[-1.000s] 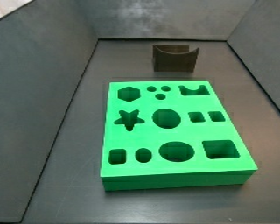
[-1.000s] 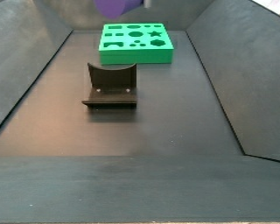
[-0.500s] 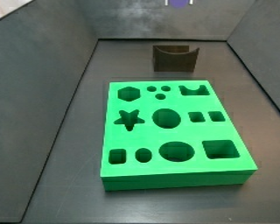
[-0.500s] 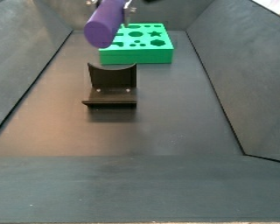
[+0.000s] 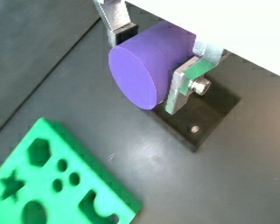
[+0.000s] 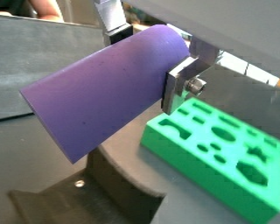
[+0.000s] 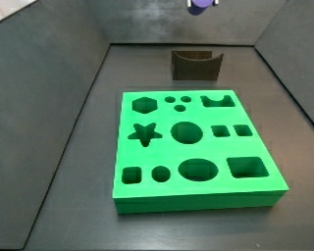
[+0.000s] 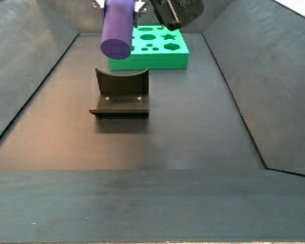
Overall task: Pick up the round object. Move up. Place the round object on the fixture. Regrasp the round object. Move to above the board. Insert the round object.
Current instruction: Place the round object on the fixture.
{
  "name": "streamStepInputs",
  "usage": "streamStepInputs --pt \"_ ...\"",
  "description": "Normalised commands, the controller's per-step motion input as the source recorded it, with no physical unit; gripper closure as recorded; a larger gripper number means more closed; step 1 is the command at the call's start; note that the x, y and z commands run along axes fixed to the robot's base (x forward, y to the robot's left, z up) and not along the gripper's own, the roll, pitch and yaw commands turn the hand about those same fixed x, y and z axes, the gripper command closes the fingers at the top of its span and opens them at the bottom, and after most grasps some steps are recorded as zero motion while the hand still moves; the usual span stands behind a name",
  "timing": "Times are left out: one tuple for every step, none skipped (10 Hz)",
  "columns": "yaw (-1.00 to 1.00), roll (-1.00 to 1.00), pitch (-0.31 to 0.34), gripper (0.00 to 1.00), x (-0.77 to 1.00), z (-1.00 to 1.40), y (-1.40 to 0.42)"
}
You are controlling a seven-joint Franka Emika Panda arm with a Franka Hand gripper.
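The round object (image 5: 146, 68) is a matte purple cylinder, and my gripper (image 5: 150, 59) is shut on it near one end, a silver finger (image 5: 182, 82) on each side. In a side view the round object (image 8: 114, 31) hangs tilted in the air just above the fixture (image 8: 119, 93), apart from it. In a wrist view the round object (image 6: 98, 94) reaches from the gripper (image 6: 149, 54) toward the fixture (image 6: 122, 187). The fixture (image 7: 195, 64) stands behind the green board (image 7: 192, 147). Only a purple tip of the round object (image 7: 200, 4) shows at that view's upper edge.
The board (image 8: 152, 48) lies flat beyond the fixture, with star, hexagon, round, square and oval holes. Dark sloping walls (image 8: 34, 76) enclose the floor on both sides. The fixture's base plate (image 5: 208, 119) lies under the gripper, the board (image 5: 52, 185) off to one side.
The purple cylinder has come down into view over the last second and turned, and is held tilted above the fixture. The gripper stays shut on it.
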Motion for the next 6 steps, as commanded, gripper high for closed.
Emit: streamStepInputs --pt "0.04 -0.56 0.265 1.00 0.08 -0.02 0.05" --pt "-0.05 -0.35 0.245 1.00 0.08 -0.02 0.04" --pt "-0.11 -0.20 0.192 1.00 0.07 -0.01 0.03" --pt "-0.11 -1.00 0.315 1.00 0.13 -1.00 0.13" --pt "-0.12 -1.00 0.298 1.00 0.12 -1.00 0.13" --pt "-0.22 -0.92 0.267 1.00 0.15 -1.00 0.14"
